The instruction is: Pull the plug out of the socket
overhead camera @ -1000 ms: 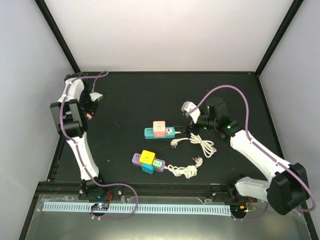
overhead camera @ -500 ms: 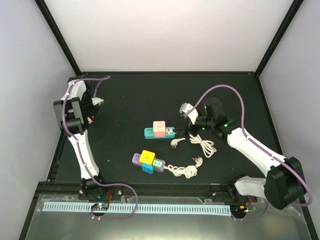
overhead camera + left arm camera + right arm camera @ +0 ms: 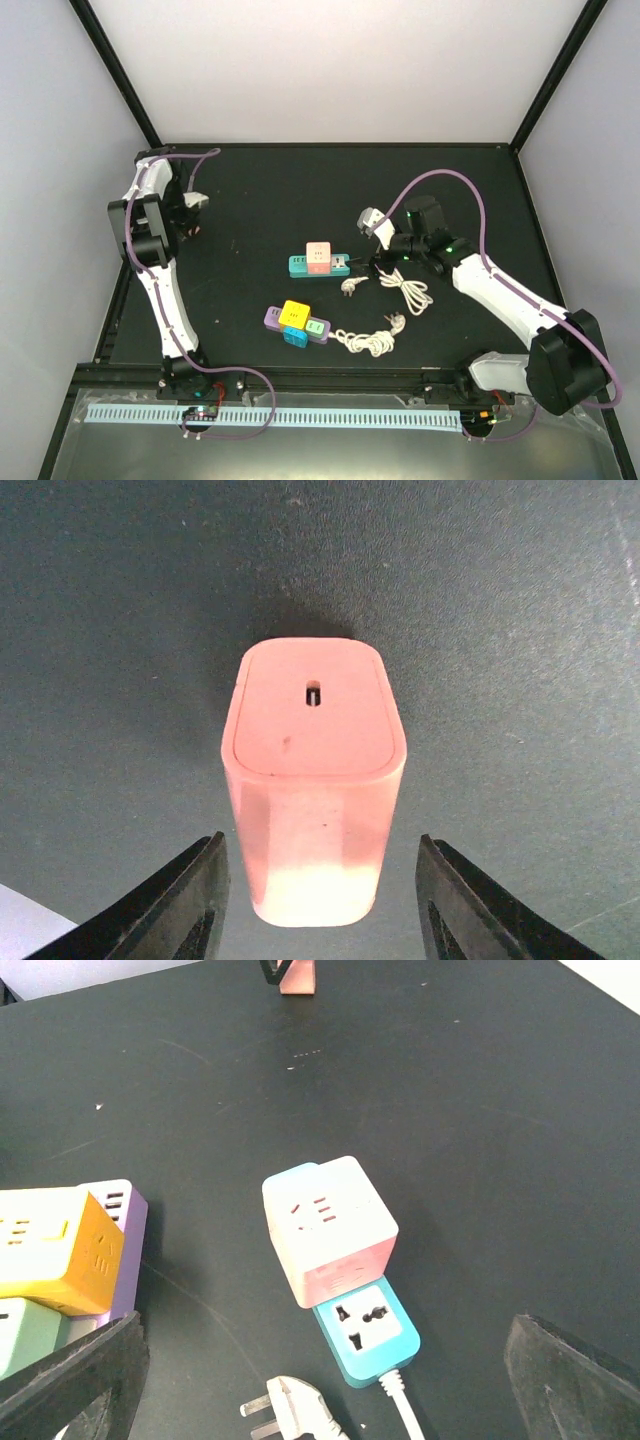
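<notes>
Desk (image 3: 260, 190), black, matte: one.

Power strips: two. We list one teal power strip (image 3: 298, 265) carrying a pink cube socket (image 3: 318, 255) near mid-desk. Nearer the arm bases lies one purple power strip (image 3: 272, 318) with a yellow cube socket (image 3: 295, 311) and blue and pale green pieces beside it.

White coiled cords: two, each ending in a white plug. The upper plug (image 3: 350, 286) lies loose on the desk just beside the teal strip's end. The lower plug (image 3: 397, 322) lies loose to the right of the purple strip.

Pink rounded block (image 3: 312, 780), slot in its top face: one, upright at the far left of the desk, well apart from both strips.

Arms: two. The left arm (image 3: 150, 250) is folded back along the left edge. The left pincer (image 3: 320, 845) straddles the pink block, with a gap on each side and no grip. The right arm (image 3: 500, 295) reaches inward toward the teal strip. The right pincer (image 3: 322, 1338) is spread wide above that strip's open socket and holds nothing.
</notes>
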